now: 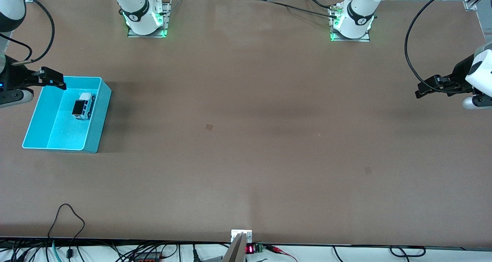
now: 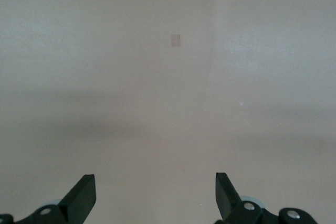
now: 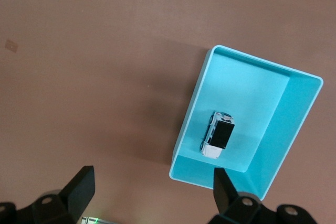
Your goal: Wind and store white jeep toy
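Item one, table (image 1: 246, 146): broad brown top, bare through the middle apart from two faint square marks, one near the centre and one toward the left arm's end, nearer the front camera.

Item two, turquoise bin (image 1: 38, 112): open-topped, at about nine o'clock on the table, at the right arm's end. Placed there, I judge, as the storage spot for the toy.

Item three, white jeep toy (image 1: 83, 105): resting upright on its wheels on the bin floor, black roof panel up, in the part of the bin farther from the front camera and close to the wall on the table-centre side. Nothing touches it. It looks already stored, so the task appears at or near its end.

Item four, right gripper (image 1: 57, 81): hanging over the bin's corner at about ten o'clock, fingers (image 3: 81, 187) spread wide, holding nothing. Its position above the bin is too high for a release.

Item five, left gripper (image 1: 421, 92): over bare table at about three o'clock, well apart from the bin, fingers (image 2: 84, 195) wide apart and empty; this arm waits.
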{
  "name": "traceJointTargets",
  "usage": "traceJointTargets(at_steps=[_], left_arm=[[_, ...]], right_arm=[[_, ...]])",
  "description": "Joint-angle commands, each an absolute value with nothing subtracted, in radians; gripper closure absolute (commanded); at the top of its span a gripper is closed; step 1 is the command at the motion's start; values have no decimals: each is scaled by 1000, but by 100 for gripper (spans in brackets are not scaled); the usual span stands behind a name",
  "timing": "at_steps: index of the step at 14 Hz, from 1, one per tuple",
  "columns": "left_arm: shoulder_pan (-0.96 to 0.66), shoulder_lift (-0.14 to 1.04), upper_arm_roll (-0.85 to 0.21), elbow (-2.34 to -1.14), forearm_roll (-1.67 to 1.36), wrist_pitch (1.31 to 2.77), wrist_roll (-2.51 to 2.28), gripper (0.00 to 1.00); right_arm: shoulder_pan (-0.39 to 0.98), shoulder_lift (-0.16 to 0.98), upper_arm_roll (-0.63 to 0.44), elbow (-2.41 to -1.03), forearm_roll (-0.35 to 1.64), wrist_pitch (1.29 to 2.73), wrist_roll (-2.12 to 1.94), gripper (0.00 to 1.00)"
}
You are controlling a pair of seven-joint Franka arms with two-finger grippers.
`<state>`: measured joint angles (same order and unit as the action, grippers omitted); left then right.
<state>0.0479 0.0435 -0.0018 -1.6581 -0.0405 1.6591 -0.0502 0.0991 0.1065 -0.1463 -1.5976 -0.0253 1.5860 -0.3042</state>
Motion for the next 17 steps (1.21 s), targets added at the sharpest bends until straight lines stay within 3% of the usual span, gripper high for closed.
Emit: traceJointTargets(at_steps=[1,6,17], left_arm=[[51,29,-5,-1671,-41,1660,-48,0],[49,28,-6,-1669,-41,1655,-44,0],[48,28,-6,-1663,-43,1635,-38,0]], right_arm=[[113,113,-135,-1577,-26,1572,-276,0],[115,117,-133,-1568,-31,1572,-100,0],[114,101,-135,-1537,-28,1555,-103,0]])
